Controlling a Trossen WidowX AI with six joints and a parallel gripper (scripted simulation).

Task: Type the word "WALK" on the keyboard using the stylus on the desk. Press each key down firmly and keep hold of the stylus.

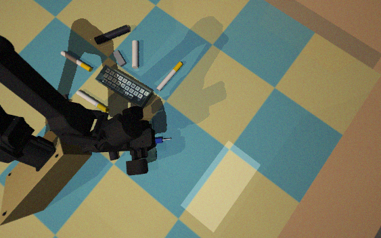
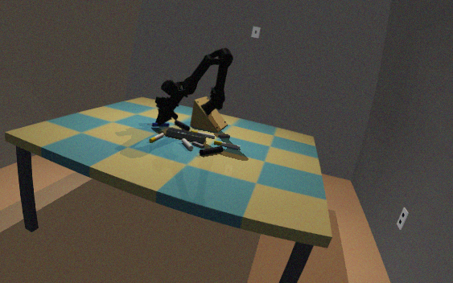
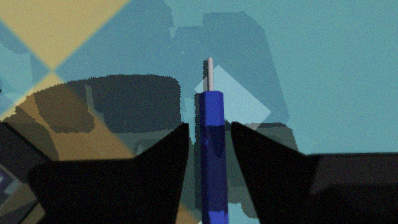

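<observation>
The blue stylus (image 1: 159, 140) (image 2: 166, 125) (image 3: 212, 107) with a thin metal tip lies on the table; in the wrist view its tip points up the picture. My gripper (image 2: 160, 121) (image 3: 210, 128) is low over it and open, one finger on each side, with a narrow gap between each finger and the stylus. In the top view the arm hides the fingers and most of the stylus. The dark keyboard (image 1: 124, 84) (image 2: 186, 136) with pale keys lies beside the gripper; a corner shows at the wrist view's lower left. The arm's shadow crosses it.
Around the keyboard lie a black cylinder (image 1: 112, 34) (image 2: 212, 151), a white cylinder (image 1: 135, 54) (image 2: 187, 145), a grey block (image 1: 119, 58) and white-and-yellow markers (image 1: 170, 76) (image 1: 77, 61) (image 1: 92, 101). The wooden wedge (image 1: 63, 176) (image 2: 200, 116) stands under the arm's base.
</observation>
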